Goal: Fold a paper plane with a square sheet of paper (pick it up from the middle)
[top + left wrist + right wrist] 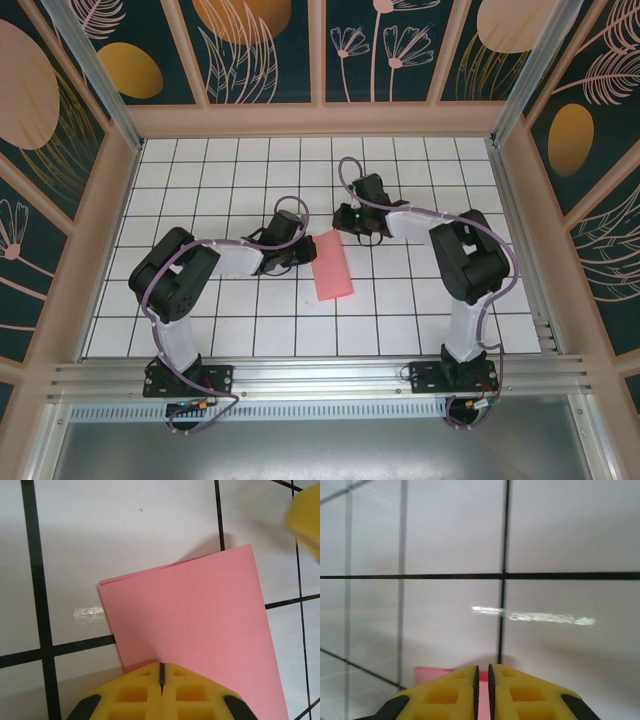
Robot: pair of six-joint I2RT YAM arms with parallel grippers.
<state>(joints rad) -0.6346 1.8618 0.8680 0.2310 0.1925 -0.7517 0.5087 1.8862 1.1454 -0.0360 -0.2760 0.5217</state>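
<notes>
Square sheet of paper [333,265] is seen from the top external camera folded over into a narrow salmon-pink rectangle, laid flat on the white gridded table [230,180] near its middle, between the two arms. The left gripper [303,257] is held low at the sheet's left long edge, and the right gripper [346,226] is held low just beside the far short end. From this height the stand of neither claw can be made out.

On the left wrist camera the square sheet of paper [195,615] is shown with two layers slightly offset at its far edge. The left gripper [161,672] is clenched, its yellow fingers [135,695] pressed together along a thin dark seam, with the tips placed over the sheet's near edge; whether any paper is pinched between them cannot be told. A blurred yellow finger of the right gripper is caught at the upper right corner, beside the sheet's far corner.

On the right wrist camera the right gripper [483,672] is shown low over the table [560,535], its jaws parted by a narrow slit. The square sheet of paper [432,672] is glimpsed just left of the fingertips and in the slit; whether it is grasped cannot be told
</notes>
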